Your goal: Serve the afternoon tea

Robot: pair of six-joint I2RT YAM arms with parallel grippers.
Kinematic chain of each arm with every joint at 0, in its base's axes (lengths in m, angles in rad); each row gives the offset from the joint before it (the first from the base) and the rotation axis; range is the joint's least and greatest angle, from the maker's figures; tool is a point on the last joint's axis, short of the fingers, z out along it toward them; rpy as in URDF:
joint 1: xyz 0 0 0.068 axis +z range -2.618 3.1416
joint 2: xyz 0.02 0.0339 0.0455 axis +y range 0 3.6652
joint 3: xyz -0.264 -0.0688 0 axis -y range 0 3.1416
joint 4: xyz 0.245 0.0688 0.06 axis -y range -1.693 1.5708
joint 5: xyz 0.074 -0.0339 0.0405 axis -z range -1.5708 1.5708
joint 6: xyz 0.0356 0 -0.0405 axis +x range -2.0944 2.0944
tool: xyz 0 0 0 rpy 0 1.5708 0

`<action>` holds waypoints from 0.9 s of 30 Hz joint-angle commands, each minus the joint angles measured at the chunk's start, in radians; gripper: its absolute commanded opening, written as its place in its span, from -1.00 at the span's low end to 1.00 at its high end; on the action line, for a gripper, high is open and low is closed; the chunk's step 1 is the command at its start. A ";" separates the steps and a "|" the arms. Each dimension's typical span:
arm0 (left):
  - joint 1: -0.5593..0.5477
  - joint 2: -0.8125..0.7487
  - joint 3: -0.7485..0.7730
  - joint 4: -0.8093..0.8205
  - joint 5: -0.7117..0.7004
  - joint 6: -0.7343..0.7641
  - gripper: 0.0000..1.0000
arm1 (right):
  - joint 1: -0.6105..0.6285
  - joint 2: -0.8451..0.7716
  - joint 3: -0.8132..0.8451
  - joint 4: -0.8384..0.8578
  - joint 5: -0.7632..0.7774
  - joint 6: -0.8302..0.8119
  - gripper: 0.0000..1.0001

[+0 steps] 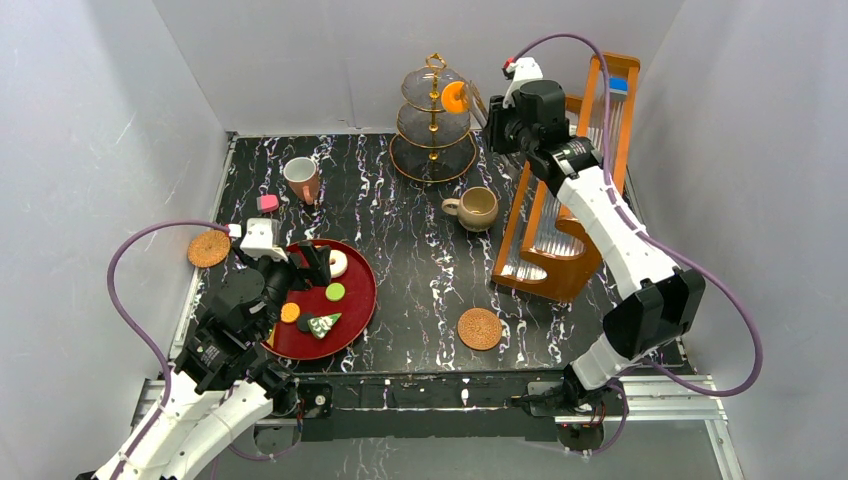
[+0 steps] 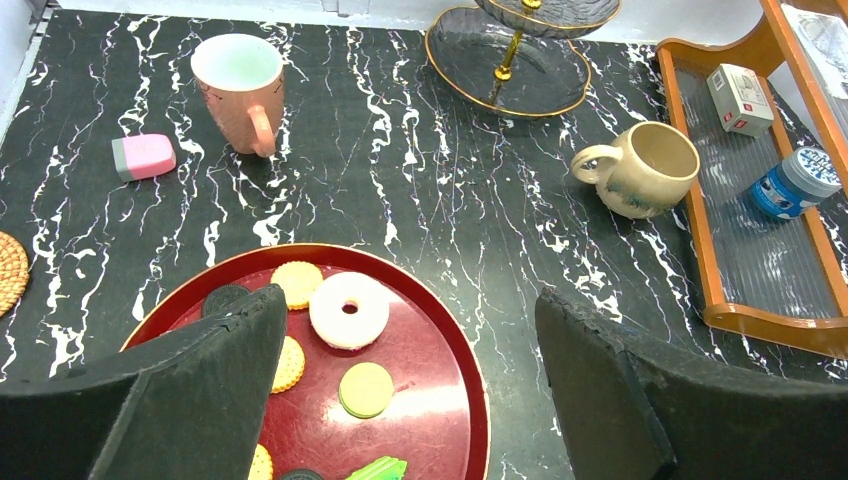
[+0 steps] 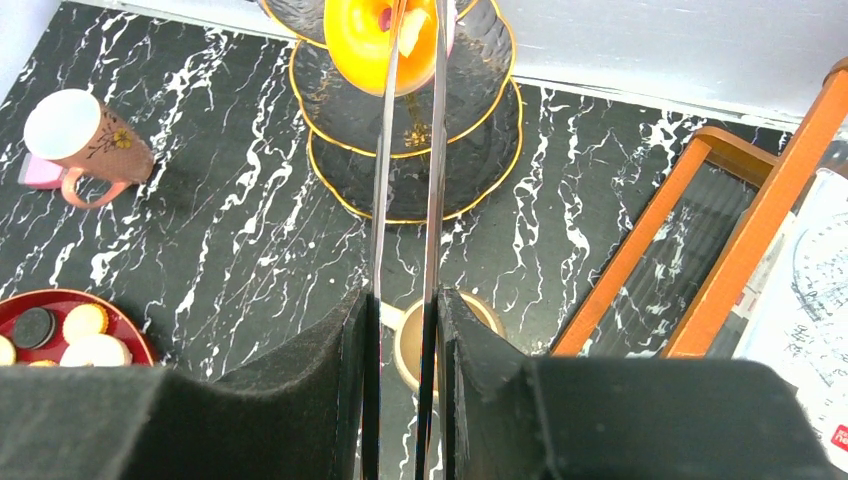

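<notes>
My right gripper (image 3: 403, 330) is shut on a pair of thin tongs (image 3: 381, 200). Their tips pinch an orange donut (image 3: 360, 40) over the upper tiers of the gold three-tier stand (image 1: 433, 130). My left gripper (image 2: 410, 310) hangs open and empty above the round red tray (image 2: 440, 330). The tray holds a white donut (image 2: 349, 309), a green cookie (image 2: 366, 389), yellow cookies (image 2: 298, 284) and a green cake slice (image 2: 378, 468). A pinkish mug with a white inside (image 1: 301, 179) stands at the back left. A beige mug (image 1: 478, 208) stands in front of the stand.
One woven coaster (image 1: 208, 248) lies at the table's left edge and another (image 1: 479, 328) near the front centre. A pink pastry (image 1: 267, 203) lies beside the pinkish mug. A wooden rack (image 1: 560, 250) on the right holds a small box (image 2: 740, 98) and a blue jar (image 2: 795, 183).
</notes>
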 commanded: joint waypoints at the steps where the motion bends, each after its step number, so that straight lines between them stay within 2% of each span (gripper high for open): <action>1: -0.004 0.002 -0.001 0.028 -0.015 0.010 0.83 | -0.016 0.023 0.074 0.090 -0.011 0.002 -0.43; 27: -0.003 -0.013 0.003 0.019 -0.023 0.009 0.83 | -0.068 0.207 0.218 0.136 -0.066 0.036 -0.43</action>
